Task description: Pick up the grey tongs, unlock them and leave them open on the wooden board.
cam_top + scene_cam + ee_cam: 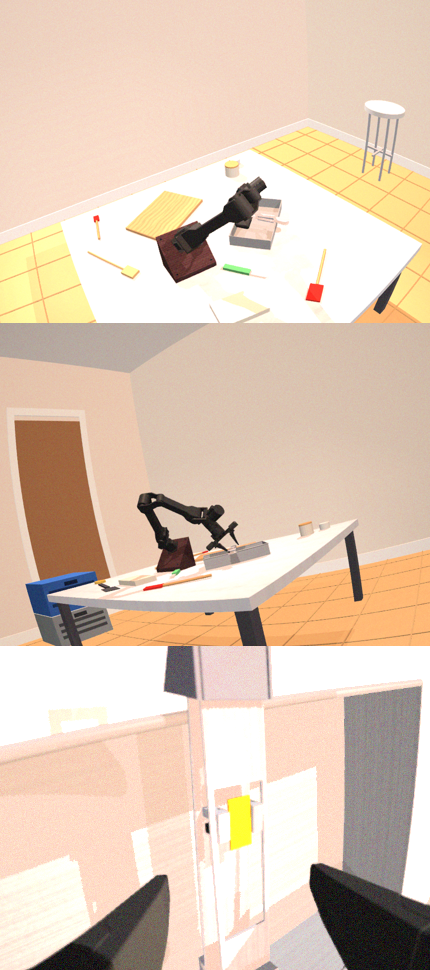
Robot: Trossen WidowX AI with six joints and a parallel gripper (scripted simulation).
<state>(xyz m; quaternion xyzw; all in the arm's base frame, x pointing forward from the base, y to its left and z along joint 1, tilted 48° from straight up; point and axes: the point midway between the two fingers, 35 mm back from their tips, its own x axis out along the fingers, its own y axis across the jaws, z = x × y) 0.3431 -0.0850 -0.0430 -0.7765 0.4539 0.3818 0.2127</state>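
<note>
The grey tongs (269, 219) lie across the grey roasting tin (256, 223), arms together. In the wrist view the tongs (232, 816) run top to bottom across the tin, with a yellow lock tab (239, 821) near their middle. My gripper (240, 916) is open, one dark finger on each side of the tongs, just above them and not touching. It also shows above the tin in the exterior view (225, 538). The wooden board (165, 213) lies flat to the left of the tin, beyond the arm's base.
A cylindrical jar with a yellow lid (232, 168) stands at the table's far side. A green-headed tool (239, 270), two red-headed spatulas (316, 281) (97, 224), a yellow-headed one (117, 267) and a flat white block (239, 311) lie around. A stool (382, 135) stands off the table.
</note>
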